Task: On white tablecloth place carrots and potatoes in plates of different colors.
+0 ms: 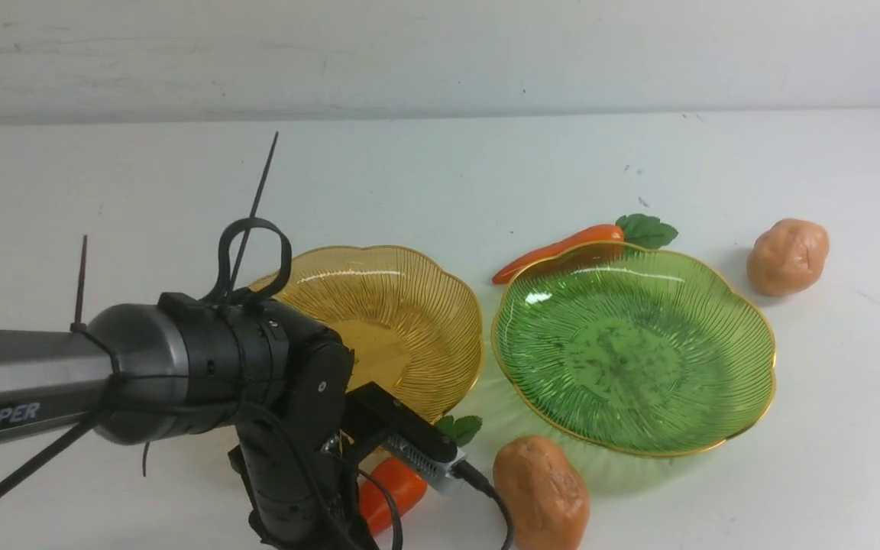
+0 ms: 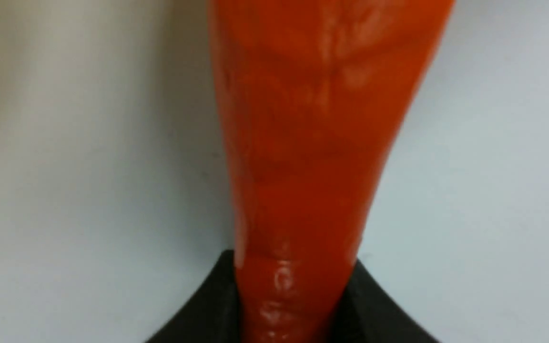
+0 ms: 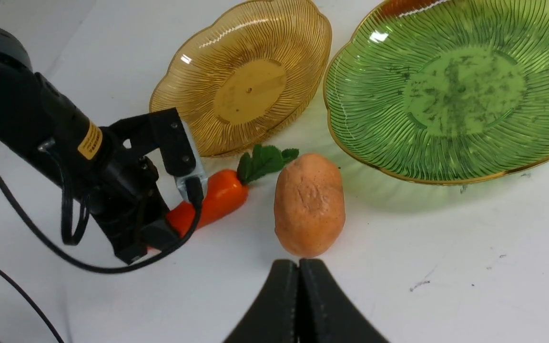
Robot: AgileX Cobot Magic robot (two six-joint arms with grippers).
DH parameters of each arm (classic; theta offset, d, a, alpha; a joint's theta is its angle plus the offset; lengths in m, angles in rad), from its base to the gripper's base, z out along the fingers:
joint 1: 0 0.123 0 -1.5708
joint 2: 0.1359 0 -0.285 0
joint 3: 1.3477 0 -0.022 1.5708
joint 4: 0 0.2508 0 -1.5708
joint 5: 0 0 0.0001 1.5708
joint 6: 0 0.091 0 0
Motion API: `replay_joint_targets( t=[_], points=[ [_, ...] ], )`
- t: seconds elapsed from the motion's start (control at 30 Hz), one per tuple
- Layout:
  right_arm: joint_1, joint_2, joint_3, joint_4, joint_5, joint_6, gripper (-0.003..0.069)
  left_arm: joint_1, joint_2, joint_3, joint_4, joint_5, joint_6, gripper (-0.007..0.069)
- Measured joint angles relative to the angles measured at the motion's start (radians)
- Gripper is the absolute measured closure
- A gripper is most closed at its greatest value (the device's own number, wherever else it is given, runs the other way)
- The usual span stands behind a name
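Note:
The thick carrot (image 1: pixel 400 487) lies on the white tablecloth (image 1: pixel 440 176) just in front of the amber plate (image 1: pixel 440 279), its green top toward the plate. My left gripper (image 2: pixel 298 295) is shut on its narrow end, a black finger pressing each side. A slim carrot (image 1: pixel 554 248) lies behind the green plate (image 1: pixel 638 351), touching its rim. One potato (image 1: pixel 541 493) sits in front between the plates, the other potato (image 1: pixel 787 256) at the far right. My right gripper (image 3: pixel 298 269) is shut and empty, held high to the right of the near potato (image 3: pixel 309 202). Both plates are empty.
The left arm's black wrist and its cables (image 1: pixel 279 428) hide much of the thick carrot in the front view. A wall (image 1: pixel 440 53) bounds the table at the back. A few dark specks (image 1: pixel 642 201) mark the cloth.

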Motion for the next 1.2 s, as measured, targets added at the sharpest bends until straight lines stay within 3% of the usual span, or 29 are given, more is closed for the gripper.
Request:
replay_joint_targets(
  t=[0.13,0.27,0.43,0.73,0.9,1.0,1.1,1.2],
  points=[
    [0.0,0.0,-0.002,-0.005,0.0,0.018,0.0674,0.009,-0.145,-0.046,-0.019,0.014,-0.022,0.0449],
    [0.0,0.017,-0.024,-0.046,0.015,0.018,0.0674,0.143,-0.206,-0.209,-0.022,0.069,-0.037,0.0449],
    [0.0,0.192,-0.14,-0.05,0.146,-0.002,0.0673,0.298,-0.093,-0.371,-0.034,0.064,-0.031,0.0449],
    [0.018,0.455,-0.243,-0.07,0.183,-0.015,0.0671,0.329,0.191,-0.497,-0.054,0.048,0.053,0.0412],
    [0.098,0.532,-0.246,-0.134,0.143,0.022,0.067,0.329,0.238,-0.542,-0.06,0.045,0.056,0.0293],
    [0.195,0.588,-0.251,-0.217,0.099,0.09,0.067,0.329,0.241,-0.551,-0.06,0.044,0.052,0.0213],
    [0.31,0.656,-0.268,-0.308,0.047,0.208,0.0657,0.329,0.241,-0.557,-0.06,0.045,0.05,0.0128],
    [0.403,0.734,-0.294,-0.387,-0.008,0.304,0.061,0.329,0.239,-0.558,-0.057,0.063,0.028,0.0105]
  ],
)
